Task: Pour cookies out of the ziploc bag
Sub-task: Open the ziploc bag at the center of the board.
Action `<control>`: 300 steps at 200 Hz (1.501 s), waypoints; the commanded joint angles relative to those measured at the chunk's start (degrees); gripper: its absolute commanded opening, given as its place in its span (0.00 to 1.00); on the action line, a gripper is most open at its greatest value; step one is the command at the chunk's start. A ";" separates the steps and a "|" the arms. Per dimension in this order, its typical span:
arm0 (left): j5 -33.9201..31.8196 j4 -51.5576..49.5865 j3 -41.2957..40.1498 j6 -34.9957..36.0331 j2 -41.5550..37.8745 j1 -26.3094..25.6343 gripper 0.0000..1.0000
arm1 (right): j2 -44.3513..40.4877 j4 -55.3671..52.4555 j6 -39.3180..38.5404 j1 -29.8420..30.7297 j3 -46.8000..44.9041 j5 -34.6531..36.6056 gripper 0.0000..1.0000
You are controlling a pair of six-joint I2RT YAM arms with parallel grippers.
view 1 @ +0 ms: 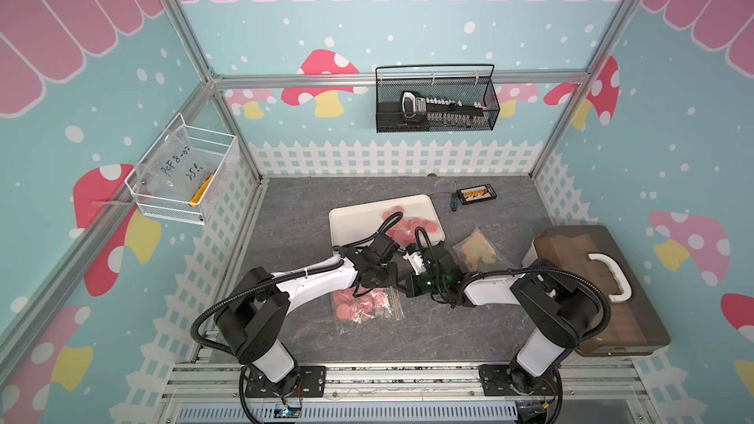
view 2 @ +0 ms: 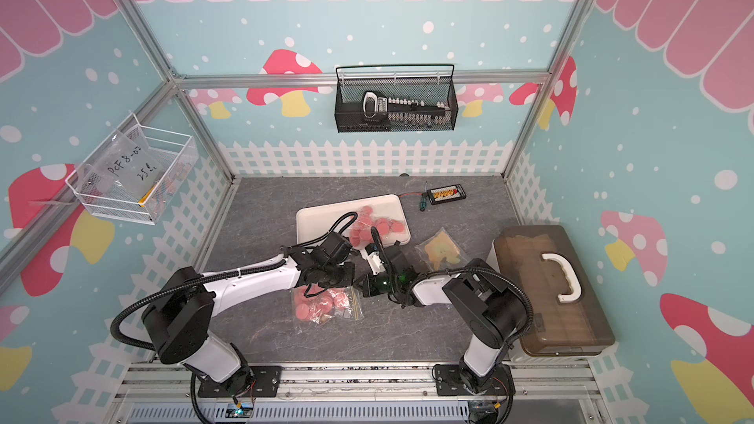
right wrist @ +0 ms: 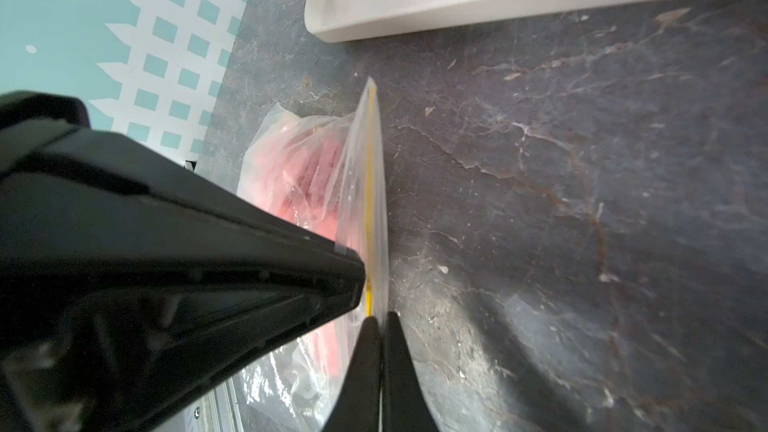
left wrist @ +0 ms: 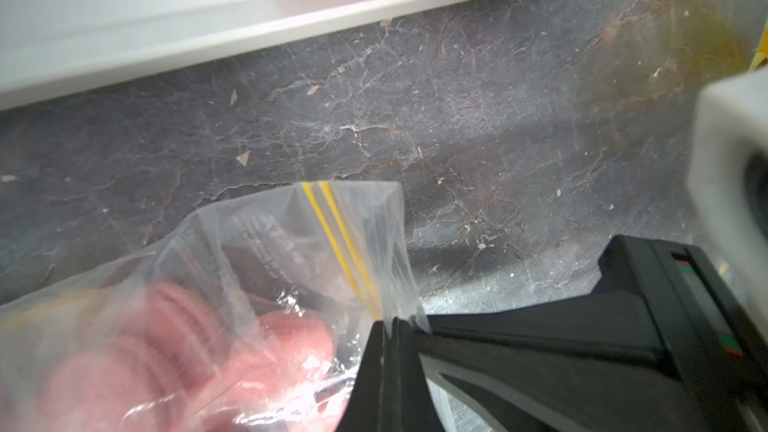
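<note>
A clear ziploc bag with a yellow zip strip lies on the grey table in front of the white tray. Salmon-pink cookies fill the bag, and more cookies lie in the tray. My left gripper is shut on the bag's top edge by the yellow zip. My right gripper is shut on the same edge right beside it. In both top views the two grippers meet over the bag's mouth. The bag's mouth is pinched flat.
A second clear bag with yellow contents lies right of the tray. A brown lidded case stands at the right edge. A small black device and a screwdriver lie at the back. Wire baskets hang on the walls.
</note>
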 commanded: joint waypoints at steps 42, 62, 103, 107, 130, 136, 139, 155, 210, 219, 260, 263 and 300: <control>1.14 -0.54 0.96 1.20 -2.73 -0.05 0.00 | 1.45 -4.26 0.17 0.45 0.92 3.08 0.00; 1.13 -0.63 0.85 1.46 -3.28 -0.05 0.00 | 1.78 -4.33 0.26 0.43 1.07 2.92 0.00; 1.34 -1.11 0.99 1.77 -3.37 -0.05 0.00 | 1.89 -4.44 0.26 0.43 1.41 2.98 0.00; 1.34 -1.26 1.03 1.73 -3.37 -0.05 0.00 | 1.91 -4.45 0.26 0.42 1.40 3.05 0.00; 1.43 -1.70 1.13 1.82 -3.87 -0.05 0.00 | 2.11 -5.15 0.10 0.45 1.54 3.85 0.00; 1.35 -1.75 1.20 1.97 -4.11 -0.05 0.00 | 2.15 -5.40 0.09 0.42 1.56 3.92 0.00; 1.30 -1.83 1.21 2.05 -4.22 -0.05 0.00 | 2.15 -5.42 0.09 0.47 1.55 4.00 0.00; 1.16 -2.20 1.45 2.84 -4.50 -0.05 0.00 | 2.02 -5.80 0.09 0.42 1.43 4.72 0.00; 1.78 -2.60 1.97 4.18 -5.71 -0.05 0.00 | 0.90 -8.00 -0.23 0.42 1.65 6.10 0.00; 1.58 -2.57 1.96 4.57 -6.13 -0.05 0.00 | 0.77 -8.03 -0.06 0.42 1.57 5.78 0.00; 0.33 -1.83 1.82 6.12 -8.00 0.04 0.00 | -1.24 -7.98 1.11 0.34 1.41 3.39 0.17; 0.36 -1.71 1.83 6.12 -8.02 0.09 0.00 | -1.54 -8.06 1.33 0.34 1.47 3.23 0.20; 0.13 -1.11 1.75 6.28 -8.46 0.13 0.00 | -3.75 -9.72 3.42 0.27 2.09 1.50 0.41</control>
